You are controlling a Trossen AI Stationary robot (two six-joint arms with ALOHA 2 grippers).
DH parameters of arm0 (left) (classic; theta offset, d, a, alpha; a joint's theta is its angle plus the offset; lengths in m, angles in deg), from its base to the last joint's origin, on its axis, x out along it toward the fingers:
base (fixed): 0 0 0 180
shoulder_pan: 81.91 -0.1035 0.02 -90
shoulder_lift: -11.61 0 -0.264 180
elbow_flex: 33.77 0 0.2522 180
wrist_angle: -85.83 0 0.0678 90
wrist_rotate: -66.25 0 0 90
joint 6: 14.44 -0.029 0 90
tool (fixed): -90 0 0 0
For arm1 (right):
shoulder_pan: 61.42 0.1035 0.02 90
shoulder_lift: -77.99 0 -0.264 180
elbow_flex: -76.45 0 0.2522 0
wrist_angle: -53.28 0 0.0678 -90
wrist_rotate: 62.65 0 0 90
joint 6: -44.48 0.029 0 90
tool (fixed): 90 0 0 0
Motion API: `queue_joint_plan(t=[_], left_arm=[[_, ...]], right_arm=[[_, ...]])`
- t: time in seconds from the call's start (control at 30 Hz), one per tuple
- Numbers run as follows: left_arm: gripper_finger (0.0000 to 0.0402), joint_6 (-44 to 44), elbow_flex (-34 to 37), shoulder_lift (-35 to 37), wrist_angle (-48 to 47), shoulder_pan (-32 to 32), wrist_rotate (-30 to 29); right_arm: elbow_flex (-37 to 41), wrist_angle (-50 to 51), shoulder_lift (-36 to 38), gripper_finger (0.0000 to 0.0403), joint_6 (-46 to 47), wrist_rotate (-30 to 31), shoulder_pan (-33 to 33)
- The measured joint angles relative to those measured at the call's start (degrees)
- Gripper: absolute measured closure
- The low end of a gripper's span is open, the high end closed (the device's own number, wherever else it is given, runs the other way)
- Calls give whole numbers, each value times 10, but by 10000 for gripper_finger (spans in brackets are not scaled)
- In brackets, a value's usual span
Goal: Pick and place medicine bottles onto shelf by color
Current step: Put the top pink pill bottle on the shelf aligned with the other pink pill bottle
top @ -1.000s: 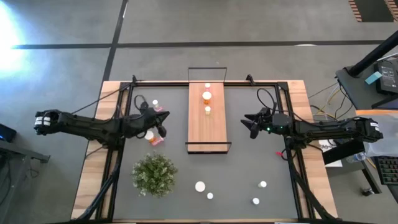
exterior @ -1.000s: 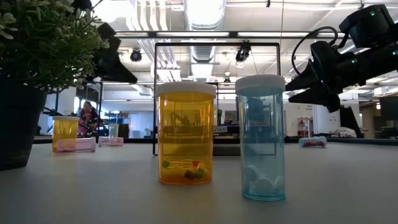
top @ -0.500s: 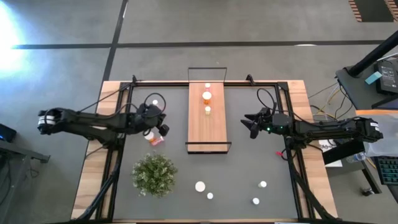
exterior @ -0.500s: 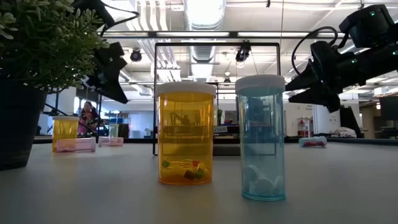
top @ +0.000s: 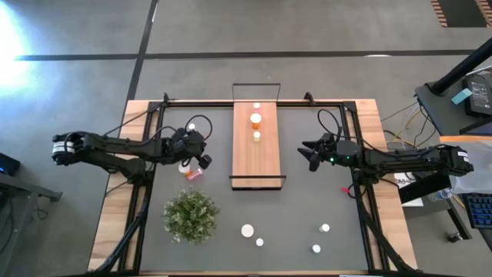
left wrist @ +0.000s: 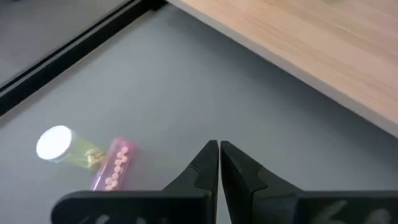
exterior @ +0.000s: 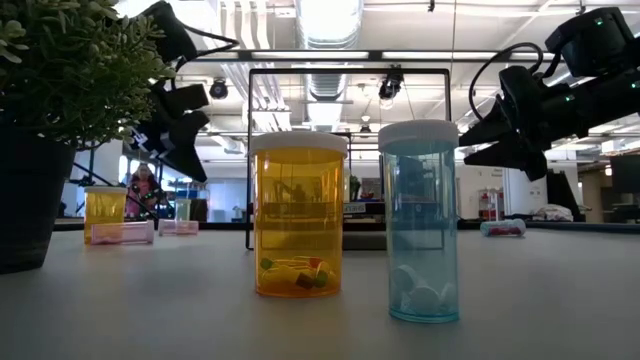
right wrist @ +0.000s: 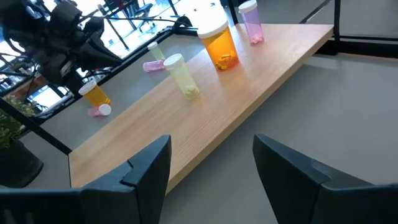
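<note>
We see a light-brown shelf [top: 257,150] on a dark grey tabletop [top: 307,208], an orange bottle [exterior: 298,217], a blue bottle [exterior: 421,222], white caps, a green plant [top: 191,216].

Bushy green plant [top: 191,216] in a dark pot on the grey mat [top: 307,208], perhaps artificial.

Both arms are slim and matte black, built of tubular links with chunkier joint housings. The left arm [top: 115,148] ends at its outer joint in a ribbed cylinder with pale bands. The right arm [top: 400,158] carries small green indicator lights near its wrist, and a thin black cable loops above it. The right gripper [right wrist: 211,168] has broad, flat, angular black fingers; the left gripper [left wrist: 219,163] has tapering, wedge-shaped ones.
</note>
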Motion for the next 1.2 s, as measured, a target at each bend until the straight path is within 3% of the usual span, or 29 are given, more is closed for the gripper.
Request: queue_joint_plan(t=[0.4,0.57,1.2], left_arm=[[401,30,-2,-2,-38,-42,20],[401,31,-2,-20,-24,-50,62],[401,-33,-2,-100,236,-49,186]], right_arm=[[0,0,0,186,0,0,0],[0,0,0,186,0,0,0],[0,0,0,186,0,0,0]])
